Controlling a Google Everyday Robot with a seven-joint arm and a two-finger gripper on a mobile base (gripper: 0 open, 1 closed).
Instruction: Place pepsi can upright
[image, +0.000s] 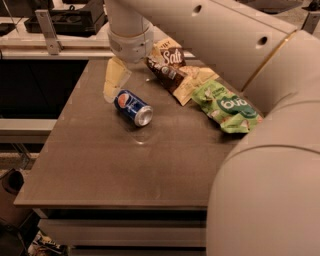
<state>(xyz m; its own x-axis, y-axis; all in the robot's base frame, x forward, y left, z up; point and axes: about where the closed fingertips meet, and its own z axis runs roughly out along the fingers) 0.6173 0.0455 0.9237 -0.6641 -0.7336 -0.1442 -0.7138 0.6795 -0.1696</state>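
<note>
- Brown table (100, 170) fills most of our view, with our own pale arm (260, 190) bulking large at the near right.
- Toward the middle-left of the table, the pepsi can (133, 107) lies on its side, silver end toward us and blue end pointing back and left.
- Just behind that far end hangs our gripper (114, 82), touching the can or very nearly so. We cannot tell whether it is released or clenched, and it does not appear to hold the can.
- Farther right, apart from the can, a green chip bag (227, 107) lies flat. Behind it sits a brown "Salt" chip bag (170, 67).
- We judge the task barely begun: the gripper is near the can, but grasping it, standing it up and letting go all remain.
</note>
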